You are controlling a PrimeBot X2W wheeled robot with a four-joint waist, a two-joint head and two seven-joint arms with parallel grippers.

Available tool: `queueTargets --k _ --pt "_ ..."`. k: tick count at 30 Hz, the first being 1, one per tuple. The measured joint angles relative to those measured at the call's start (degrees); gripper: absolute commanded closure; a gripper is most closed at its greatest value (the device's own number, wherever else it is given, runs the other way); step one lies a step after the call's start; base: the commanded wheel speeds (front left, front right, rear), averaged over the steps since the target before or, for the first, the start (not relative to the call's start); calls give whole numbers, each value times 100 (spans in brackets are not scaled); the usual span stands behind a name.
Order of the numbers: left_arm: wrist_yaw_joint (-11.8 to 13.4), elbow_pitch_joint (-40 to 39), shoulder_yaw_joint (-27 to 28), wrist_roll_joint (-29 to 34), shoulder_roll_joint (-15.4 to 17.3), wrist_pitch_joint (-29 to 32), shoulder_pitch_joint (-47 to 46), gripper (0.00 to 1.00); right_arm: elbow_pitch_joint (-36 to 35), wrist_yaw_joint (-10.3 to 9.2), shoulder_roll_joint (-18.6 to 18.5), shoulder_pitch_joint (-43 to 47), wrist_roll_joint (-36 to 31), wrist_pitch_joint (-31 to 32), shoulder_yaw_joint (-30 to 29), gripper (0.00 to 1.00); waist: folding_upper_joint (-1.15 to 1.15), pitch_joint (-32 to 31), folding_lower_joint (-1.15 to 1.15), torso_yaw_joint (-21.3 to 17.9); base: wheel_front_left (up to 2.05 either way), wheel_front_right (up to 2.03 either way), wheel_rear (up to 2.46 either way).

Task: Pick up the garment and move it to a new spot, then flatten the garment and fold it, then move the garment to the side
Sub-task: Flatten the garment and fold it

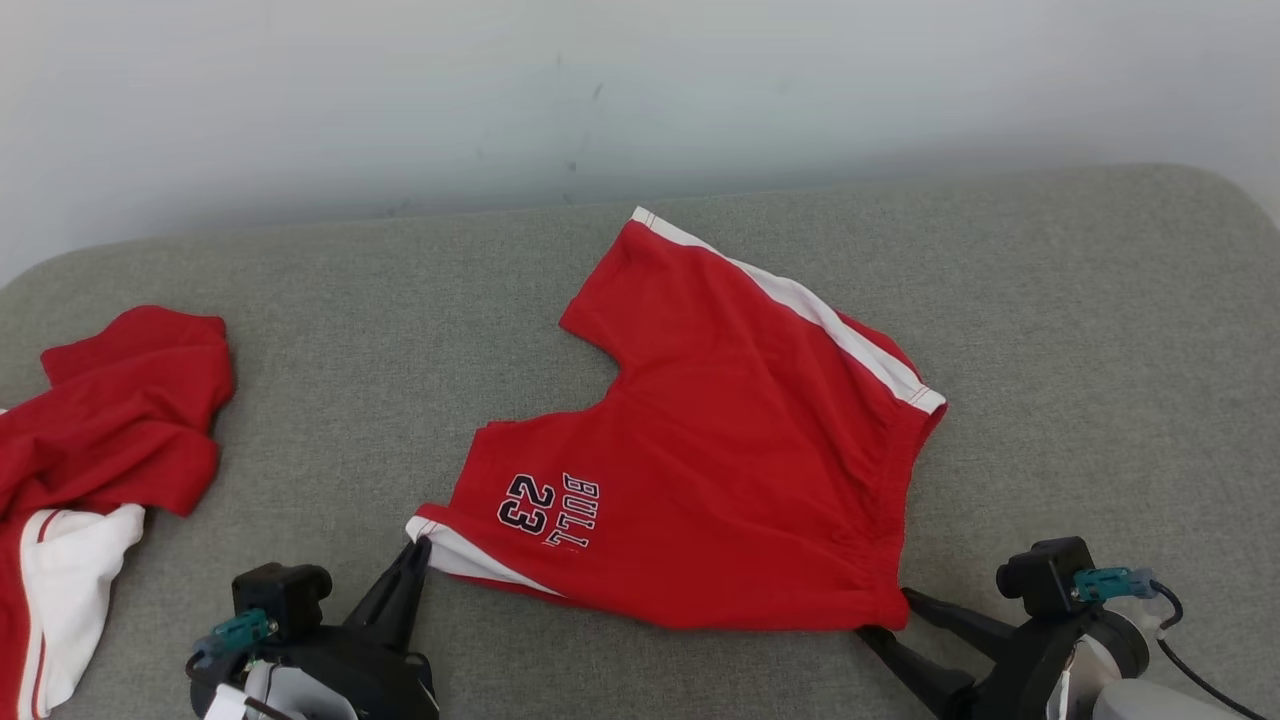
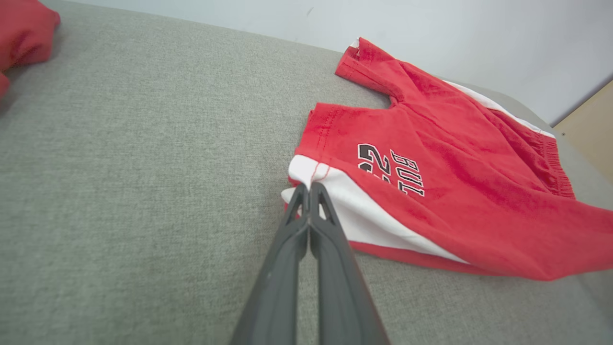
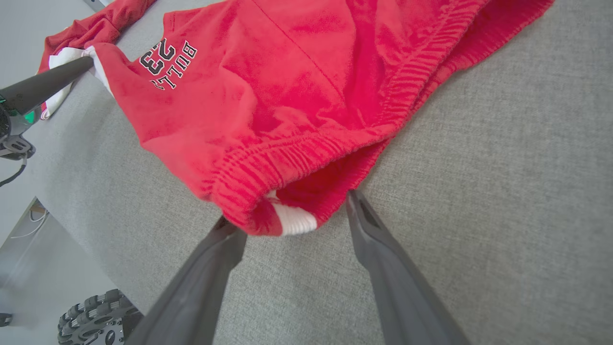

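Red shorts [image 1: 720, 440] with white side stripes and "BULL 23" print lie spread on the grey cushion. My left gripper [image 1: 418, 548] is shut on the white-striped hem corner of the near leg [image 2: 309, 184]. In the left wrist view the two fingers [image 2: 292, 239] press together on the cloth. My right gripper [image 1: 885, 612] stands open at the shorts' waistband corner [image 3: 282, 218]. That elastic corner lies between the spread fingertips [image 3: 357, 206], lifted a little off the cushion. The shorts [image 3: 268, 86] stretch away toward the left gripper [image 3: 88, 62].
A second red and white garment [image 1: 100, 450] lies bunched at the cushion's left end [image 2: 24, 33]. The grey cushion [image 1: 1080, 330] runs wide to the right, with a pale wall behind. Its near edge drops to the floor and a wheeled base [image 3: 96, 321].
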Motion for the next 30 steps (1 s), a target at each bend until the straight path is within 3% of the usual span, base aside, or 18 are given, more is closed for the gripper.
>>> queueTargets --k 1,2,4,5,13,22,30 --pt "2 -9 9 0 4 -1 -10 100 -35 0 -7 -1 -30 -33 2 9 0 21 0 -7 0 0 0" --pt "4 -15 15 1 4 -1 -31 100 -79 0 -23 -1 -41 -34 5 40 0 41 0 -13 0 0 0" --pt "5 -24 24 3 2 -2 -112 100 -152 0 -42 -2 -83 -33 37 68 0 64 0 -19 0 0 0" --pt "5 -34 33 7 2 -8 -137 100 -169 -3 -45 -2 -114 -30 59 100 0 67 0 -19 0 0 0" --pt "47 -49 35 45 -36 -9 -162 100 -280 -51 -176 -48 -286 -16 107 100 0 25 0 12 0 0 0" --pt "48 -194 101 76 -2 -16 -175 100 -600 -49 -335 -286 46 -74 -216 100 0 -15 0 30 0 0 0" --pt "35 -326 -119 391 215 27 -343 100 -617 -48 -290 -611 32 227 -189 100 0 112 -1 -34 0 0 0"
